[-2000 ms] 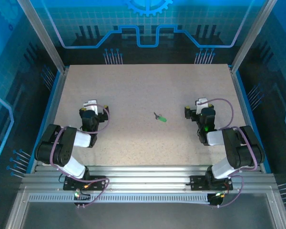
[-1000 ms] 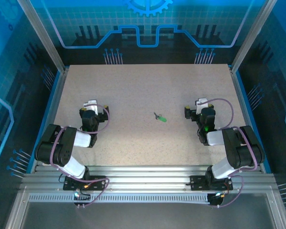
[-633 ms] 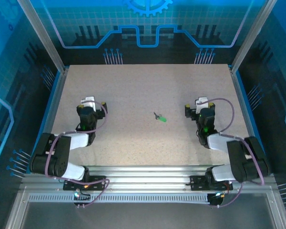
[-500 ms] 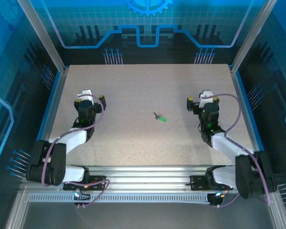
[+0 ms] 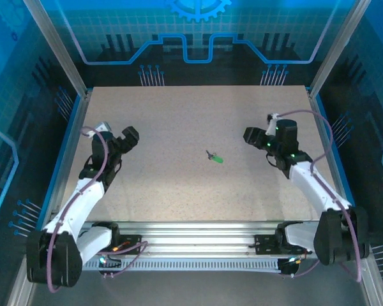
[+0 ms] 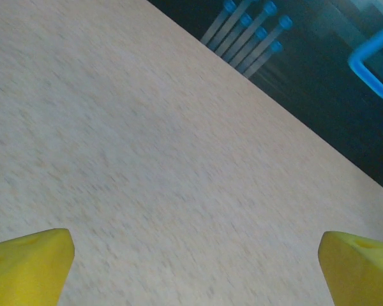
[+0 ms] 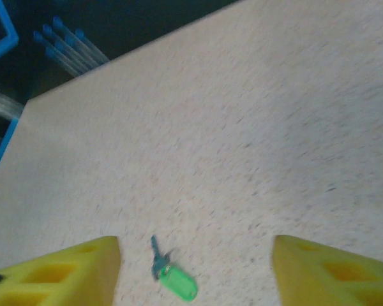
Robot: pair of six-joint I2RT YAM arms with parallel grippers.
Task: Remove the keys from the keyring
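Observation:
A small dark key [image 5: 209, 153] joined by a keyring to a green tag [image 5: 217, 159] lies flat near the middle of the table. In the right wrist view the key [image 7: 156, 257], the keyring [image 7: 165, 272] and the green tag [image 7: 178, 284] lie on the table ahead, low in the frame and nearer the left yellow finger [image 7: 59, 271]. My right gripper [image 5: 249, 135] [image 7: 195, 275] is open, to the right of the keys and apart from them. My left gripper [image 5: 129, 136] [image 6: 195, 271] is open over bare table far to the left, its yellow fingertips [image 6: 27, 264] wide apart.
The speckled beige table [image 5: 179, 121] is fenced by a blue rim and metal posts [image 5: 73, 76]. Rows of blue pegs [image 5: 150, 75] stand past the far edge, also ahead in the left wrist view as blue pegs [image 6: 246, 29]. The arm bases sit at the near rail [image 5: 198, 233].
Both arms have drawn their elbows back and outward. The right gripper has risen and turned left toward the keys; the left has turned inward. The keys have not moved.

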